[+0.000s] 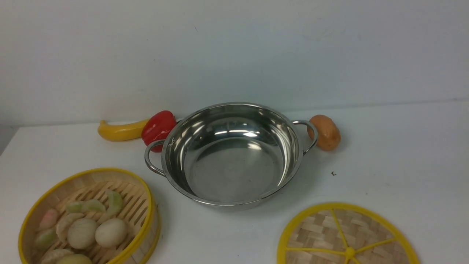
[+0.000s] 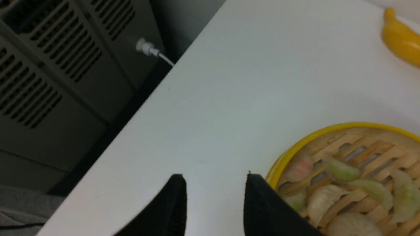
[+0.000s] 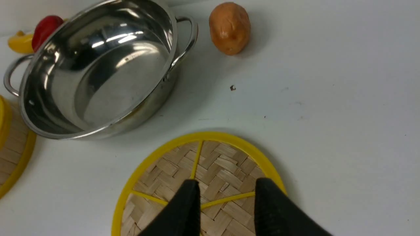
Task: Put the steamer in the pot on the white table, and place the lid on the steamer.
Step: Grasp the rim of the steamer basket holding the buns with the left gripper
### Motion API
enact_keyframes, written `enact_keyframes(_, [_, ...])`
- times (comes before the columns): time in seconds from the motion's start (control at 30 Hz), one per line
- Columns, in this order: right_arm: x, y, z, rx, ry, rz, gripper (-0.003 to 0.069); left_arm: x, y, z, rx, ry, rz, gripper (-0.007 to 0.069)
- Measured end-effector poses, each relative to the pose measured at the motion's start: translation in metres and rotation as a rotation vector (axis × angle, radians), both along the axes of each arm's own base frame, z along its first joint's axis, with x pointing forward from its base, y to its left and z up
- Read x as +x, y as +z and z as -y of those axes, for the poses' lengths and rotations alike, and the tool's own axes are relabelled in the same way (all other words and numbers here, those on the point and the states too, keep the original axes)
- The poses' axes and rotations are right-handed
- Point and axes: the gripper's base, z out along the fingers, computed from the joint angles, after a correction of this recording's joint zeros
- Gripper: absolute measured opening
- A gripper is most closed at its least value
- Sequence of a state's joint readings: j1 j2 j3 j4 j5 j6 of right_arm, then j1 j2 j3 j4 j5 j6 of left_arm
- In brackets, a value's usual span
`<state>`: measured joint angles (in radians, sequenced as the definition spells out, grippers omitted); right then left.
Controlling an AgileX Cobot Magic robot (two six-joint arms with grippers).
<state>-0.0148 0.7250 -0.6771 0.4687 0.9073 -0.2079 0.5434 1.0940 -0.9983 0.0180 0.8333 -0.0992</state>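
The steamer sits at the near left of the white table and holds several dumplings and buns. The empty shiny pot stands in the middle, farther back. The lid lies flat at the near right, partly cut off by the frame. Neither gripper shows in the front view. In the left wrist view my left gripper is open over bare table, just beside the steamer's yellow rim. My right gripper hangs open above the lid, with the pot beyond it.
A yellow banana and a red pepper lie behind the pot's left handle. A brown potato sits by its right handle. The table's left edge borders a grey vented cabinet. A pale wall closes the back.
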Motion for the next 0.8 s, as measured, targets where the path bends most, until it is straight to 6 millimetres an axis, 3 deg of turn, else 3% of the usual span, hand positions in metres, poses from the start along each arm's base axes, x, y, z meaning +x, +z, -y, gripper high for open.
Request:
enact_keyframes(0.3, [-0.001,-0.004,-0.003,-0.042,0.07,-0.029,0.0249,0.049,-0.076,-0.026,-0.19,-0.036,-0.263,0.0241])
enact_keyframes(0.63, [-0.006,-0.005,-0.016,-0.069,0.195,-0.037,0.0249,0.076,-0.104,-0.024,-0.262,-0.247,-0.234,0.0241])
enact_keyframes(0.8, [-0.008,-0.005,-0.02,-0.072,0.223,-0.036,0.0249,0.088,-0.13,-0.025,-0.314,-0.322,-0.27,0.0241])
